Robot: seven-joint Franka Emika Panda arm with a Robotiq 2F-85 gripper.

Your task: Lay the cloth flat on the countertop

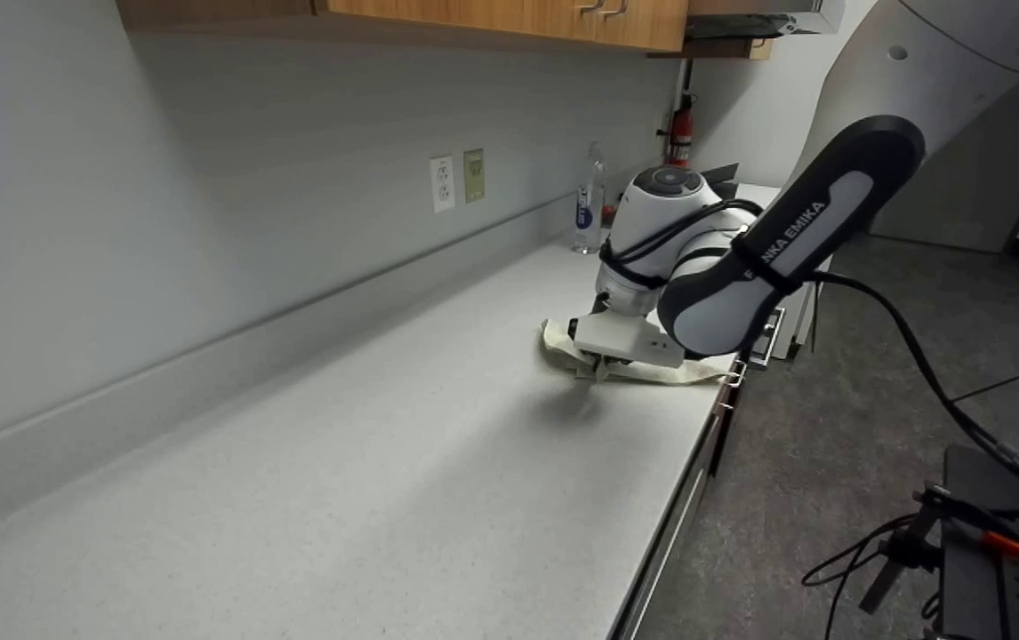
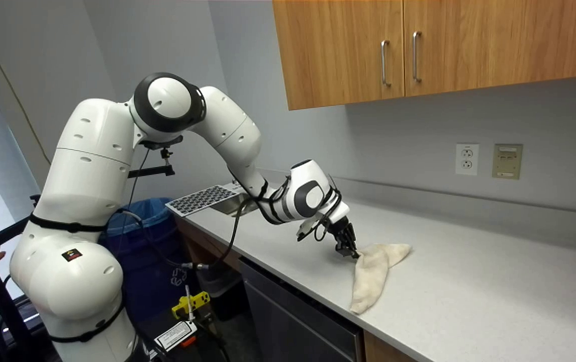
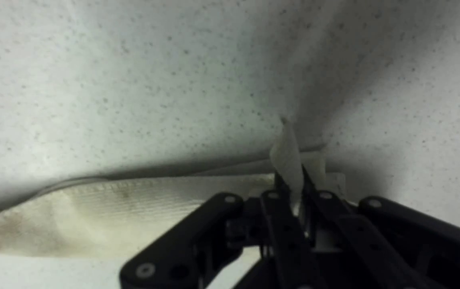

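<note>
A cream cloth (image 2: pixel 372 276) lies bunched and folded on the light speckled countertop (image 2: pixel 489 281), with one arm of it reaching toward the front edge. In an exterior view the cloth (image 1: pixel 665 373) shows partly behind and below my gripper (image 1: pixel 600 364). In the wrist view my gripper (image 3: pixel 296 188) is shut on a thin fold of cloth, which sticks out between the fingertips. The rest of the cloth (image 3: pixel 113 216) stretches to the left under the fingers. In an exterior view my gripper (image 2: pixel 353 252) points down at the cloth's raised corner, low over the counter.
A clear water bottle (image 1: pixel 589 209) stands by the wall behind the arm. Wooden cabinets (image 2: pixel 348 50) hang above the counter. A sink (image 2: pixel 232 203) with a dark grid panel (image 2: pixel 202 200) lies at the far end. The counter's front edge drops to a dishwasher (image 2: pixel 293 311).
</note>
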